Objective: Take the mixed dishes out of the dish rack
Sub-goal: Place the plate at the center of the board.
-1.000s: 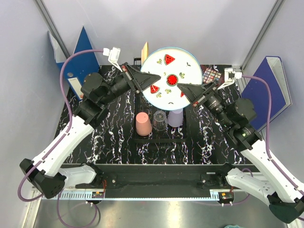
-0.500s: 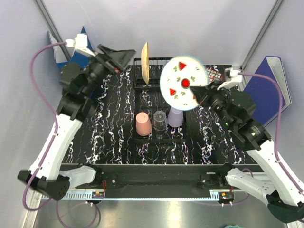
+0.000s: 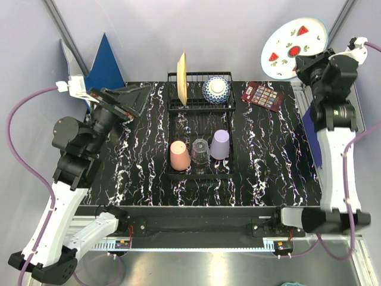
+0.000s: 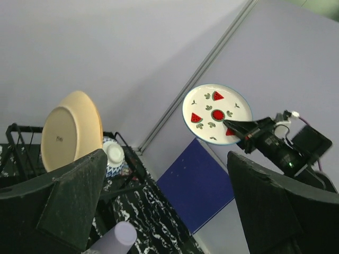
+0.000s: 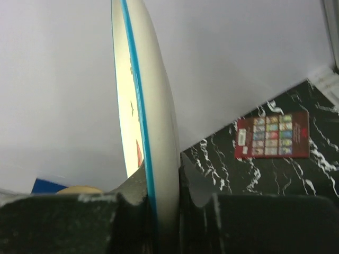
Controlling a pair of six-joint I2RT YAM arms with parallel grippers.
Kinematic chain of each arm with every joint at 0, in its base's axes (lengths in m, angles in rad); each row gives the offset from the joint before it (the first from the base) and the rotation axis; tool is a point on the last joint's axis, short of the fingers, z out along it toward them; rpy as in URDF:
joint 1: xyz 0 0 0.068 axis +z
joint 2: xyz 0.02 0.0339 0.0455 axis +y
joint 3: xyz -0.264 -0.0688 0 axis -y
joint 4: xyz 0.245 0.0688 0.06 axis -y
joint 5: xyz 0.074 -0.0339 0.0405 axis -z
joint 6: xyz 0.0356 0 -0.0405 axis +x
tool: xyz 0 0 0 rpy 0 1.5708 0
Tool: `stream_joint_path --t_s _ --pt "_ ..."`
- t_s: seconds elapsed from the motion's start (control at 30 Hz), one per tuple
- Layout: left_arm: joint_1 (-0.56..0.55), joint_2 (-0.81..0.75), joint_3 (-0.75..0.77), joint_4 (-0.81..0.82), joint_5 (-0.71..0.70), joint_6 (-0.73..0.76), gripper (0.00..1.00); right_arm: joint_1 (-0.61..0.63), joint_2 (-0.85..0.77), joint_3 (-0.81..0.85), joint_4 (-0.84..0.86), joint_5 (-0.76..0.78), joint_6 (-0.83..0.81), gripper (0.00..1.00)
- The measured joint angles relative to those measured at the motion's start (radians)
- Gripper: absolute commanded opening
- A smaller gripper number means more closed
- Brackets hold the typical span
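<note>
The right gripper pinches the white plate by its rim, held high at two o'clock from the dish rack. The left gripper hangs spread wide at the rack's ten o'clock. Three cups stand at the rack's six o'clock end.

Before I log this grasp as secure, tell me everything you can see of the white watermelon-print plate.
The white plate is round, glossy and ceramic-looking, with a thin blue rim and red watermelon slices and small green leaves on its face. It is out of the dish rack, held in the air near the table's far right corner, face tilted toward the overhead camera. Only the right pincer touches it, shut on its lower edge, one finger on each side.
</note>
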Motion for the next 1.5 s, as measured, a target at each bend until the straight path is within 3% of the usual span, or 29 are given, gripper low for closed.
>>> stream_joint_path --t_s 0.13,0.47,0.83,1.23,1.5 --pt "-0.03 -0.041 -0.074 -0.048 -0.048 0.045 0.99 -0.102 0.133 -0.027 -0.006 -0.05 0.097 0.0" --pt "-0.044 -0.09 -0.196 -0.103 -0.111 0.085 0.99 -0.238 0.303 -0.292 0.099 -0.146 0.21 0.0" --pt "-0.044 -0.019 -0.278 -0.091 -0.101 0.077 0.99 -0.239 0.565 -0.447 0.455 -0.403 0.337 0.0" --pt "-0.044 0.028 -0.29 -0.093 -0.099 0.076 0.99 -0.238 0.718 -0.448 0.488 -0.429 0.288 0.0" --pt "-0.044 0.047 -0.29 -0.099 -0.099 0.072 0.99 -0.238 0.759 -0.443 0.525 -0.451 0.277 0.25"
